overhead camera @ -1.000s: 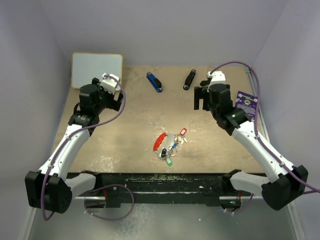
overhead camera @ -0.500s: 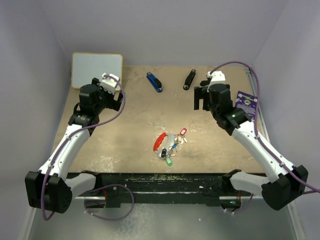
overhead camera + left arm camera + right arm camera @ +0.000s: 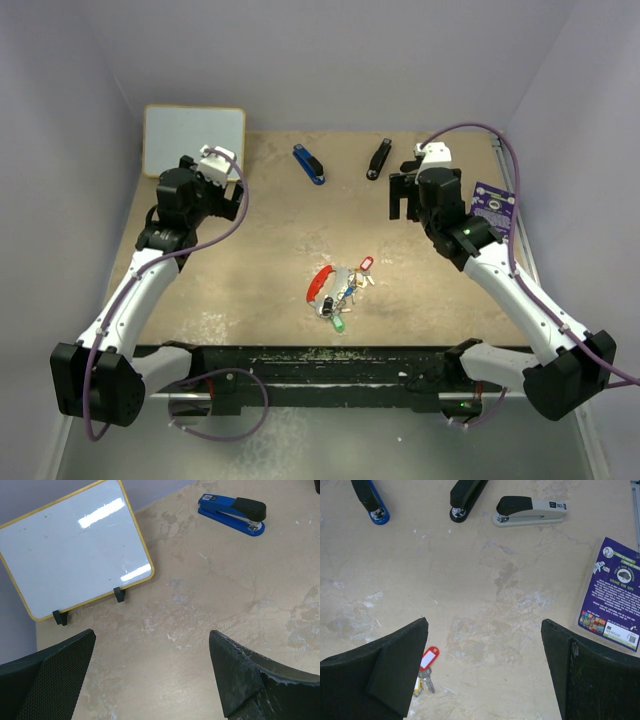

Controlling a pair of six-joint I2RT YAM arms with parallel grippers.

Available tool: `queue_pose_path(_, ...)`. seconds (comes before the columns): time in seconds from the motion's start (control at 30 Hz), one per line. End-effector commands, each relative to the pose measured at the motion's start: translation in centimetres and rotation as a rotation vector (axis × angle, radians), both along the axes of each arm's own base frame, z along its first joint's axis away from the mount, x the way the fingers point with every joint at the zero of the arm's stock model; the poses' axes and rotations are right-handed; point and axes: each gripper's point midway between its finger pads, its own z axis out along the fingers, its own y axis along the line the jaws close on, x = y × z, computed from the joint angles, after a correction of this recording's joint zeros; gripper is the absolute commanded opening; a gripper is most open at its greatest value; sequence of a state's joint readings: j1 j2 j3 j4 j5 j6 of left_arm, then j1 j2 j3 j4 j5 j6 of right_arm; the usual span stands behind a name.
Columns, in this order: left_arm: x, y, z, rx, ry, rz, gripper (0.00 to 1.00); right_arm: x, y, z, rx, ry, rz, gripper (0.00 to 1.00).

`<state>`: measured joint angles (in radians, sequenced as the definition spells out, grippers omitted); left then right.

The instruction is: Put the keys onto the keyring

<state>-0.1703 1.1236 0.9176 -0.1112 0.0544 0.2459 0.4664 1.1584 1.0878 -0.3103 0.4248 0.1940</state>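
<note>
Top view. The keys (image 3: 346, 291) lie in one loose bunch on the counter (image 3: 250, 260), just 6 o'clock of its centre, towards the near edge. The keyring (image 3: 333, 297) is tangled among them, its red fob (image 3: 320, 281) on the 9 o'clock side of the heap. I cannot tell which keys, if any, are already threaded. Neither arm is near the bunch. The left pincer (image 3: 232, 203) hangs at 10 o'clock and the right pincer (image 3: 403, 205) at 2 o'clock, both raised and well apart from the heap. This reads as a waiting stance, set wide so the work area stays open to view. A blue stapler (image 3: 309, 165) and a black stapler (image 3: 379, 158) lie along the 12 o'clock edge. A whiteboard (image 3: 193, 140) stands at 11 o'clock and a purple card (image 3: 493, 208) lies at 3 o'clock. All of it is clutter, kept out of the way.

Left wrist view. Jaws spread wide with nothing between them, only bare counter. The whiteboard is at 10 o'clock and the blue stapler at 1 o'clock. No keys in sight, so this arm faces away from the job.

Right wrist view. Jaws likewise released and empty. One red-tagged key (image 3: 428, 659) peeps out at 7 o'clock, beside the left finger. A grey stapler (image 3: 530, 510) sits at 12 o'clock. Judgement: nothing has been gripped yet, and this arm sits better placed to reach the bunch first.
</note>
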Motion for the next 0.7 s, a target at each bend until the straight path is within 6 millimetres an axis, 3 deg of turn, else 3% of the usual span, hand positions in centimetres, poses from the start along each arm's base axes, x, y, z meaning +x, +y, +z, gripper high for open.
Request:
queue_pose_path(0.0,0.4,0.3,1.5,-0.016,-0.062,0.014,0.98,0.3,-0.3,1.1,-0.004,-0.034,-0.015,1.0)
queue_pose_path(0.13,0.4,0.2,1.4,-0.019,-0.059,0.01,0.98,0.3,0.5,1.6,0.021,-0.055,0.031,1.0)
queue_pose_path(0.43,0.6,0.3,1.5,-0.015,-0.064,0.013,0.98,1.0,0.0,1.0,0.026,-0.023,-0.052,1.0)
queue_pose_path(0.5,0.8,1.5,2.3,0.006,-0.087,0.068,0.98,1.1,-0.8,0.9,0.016,-0.02,-0.105,1.0)
queue_pose_path(0.6,1.1,5.4,4.0,0.053,-0.135,0.261,0.98,0.7,-3.5,1.5,-0.023,-0.045,-0.26,1.0)
queue_pose_path(0.67,1.0,6.6,4.6,0.059,-0.149,0.316,0.98,0.4,-4.5,2.0,-0.035,-0.059,-0.316,1.0)
